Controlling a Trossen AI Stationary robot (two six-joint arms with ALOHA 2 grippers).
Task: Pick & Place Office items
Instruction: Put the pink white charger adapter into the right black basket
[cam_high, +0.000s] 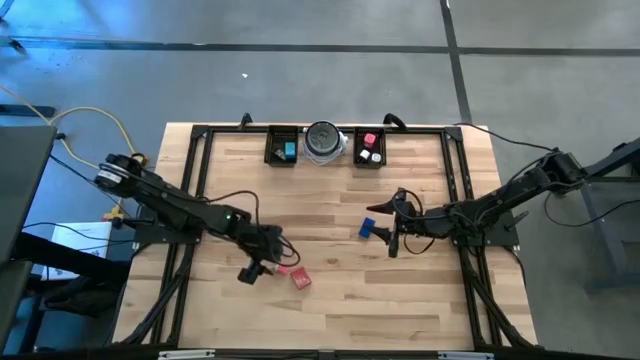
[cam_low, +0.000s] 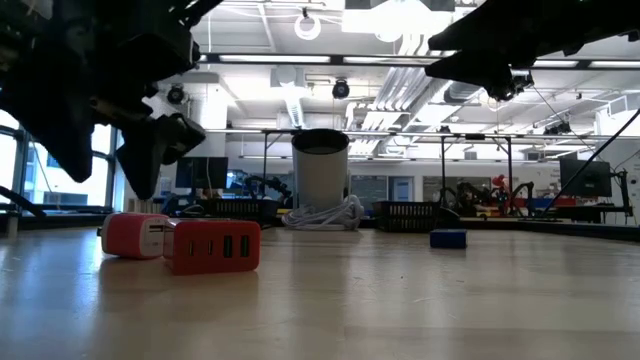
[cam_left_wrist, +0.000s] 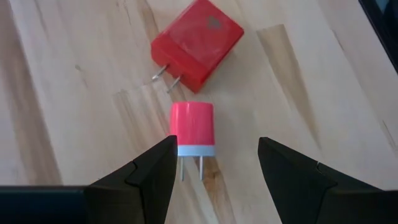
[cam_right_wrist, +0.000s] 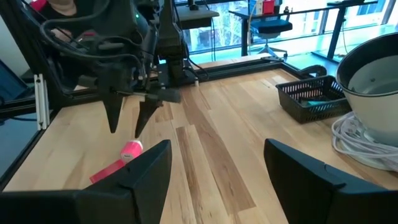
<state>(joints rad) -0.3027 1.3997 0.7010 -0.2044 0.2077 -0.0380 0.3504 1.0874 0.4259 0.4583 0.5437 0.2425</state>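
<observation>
Left claw open, hovering just over pink plug, red charger beside it on tabletop, likely lining up a grab. Right claw open, empty, near blue block.

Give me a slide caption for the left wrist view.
Open left gripper poised over a pink plug adapter, red charger lying just beyond.

My left arm and right arm are matte black and jointed, black cables looping along them; each gripper's fingers are dark, angular wedges.
</observation>
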